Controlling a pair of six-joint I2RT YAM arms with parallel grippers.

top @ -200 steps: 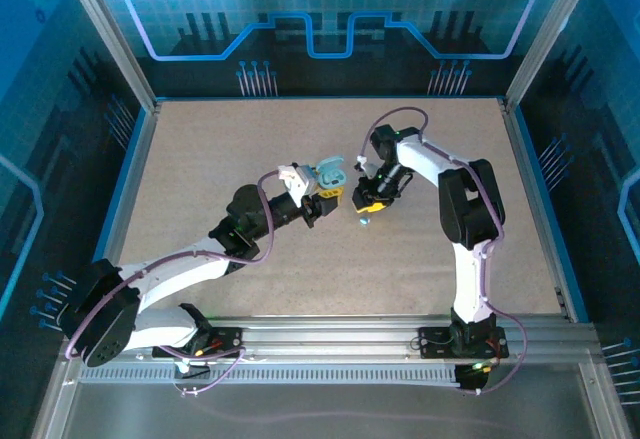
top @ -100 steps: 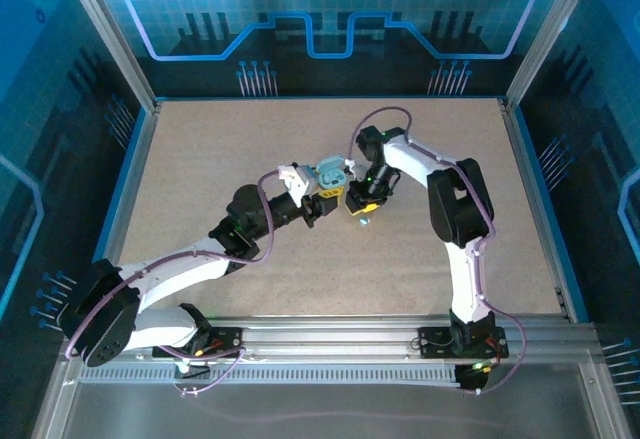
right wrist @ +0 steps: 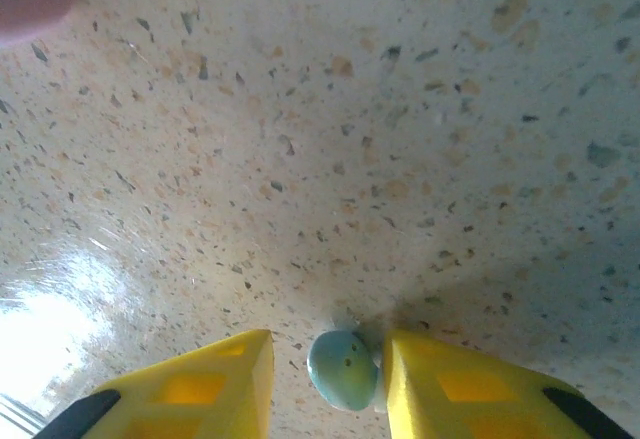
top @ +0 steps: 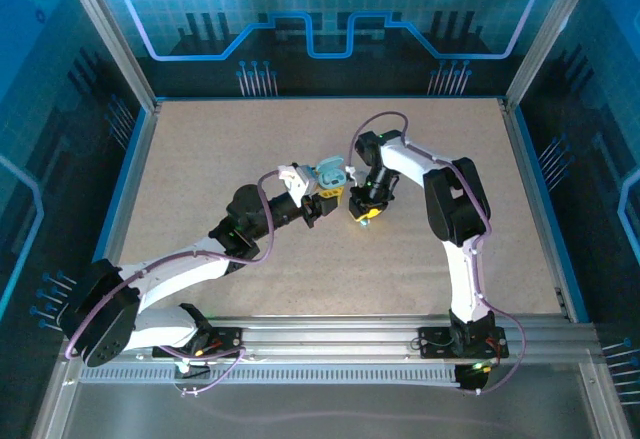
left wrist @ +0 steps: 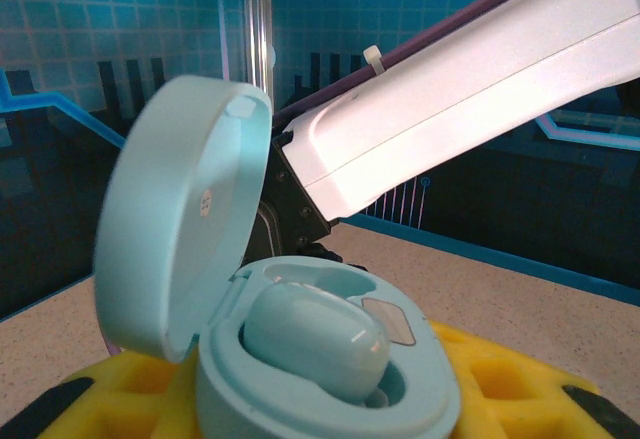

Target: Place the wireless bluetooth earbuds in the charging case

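My left gripper is shut on a teal charging case, held above the table with its lid swung open. One teal earbud sits in the case's well, between the yellow fingers. My right gripper points down at the table just right of the case. A second teal earbud lies on the tabletop between its yellow fingers. This bud touches the right finger, and a gap is left at the other. The right gripper is open.
The right arm's white link crosses close behind the case. The speckled tabletop has a blue raised border and metal frame posts at its sides.
The right gripper has moved down over the teal earbud on the table, and its fingers have drawn closer together. The left gripper and the case have stayed put.
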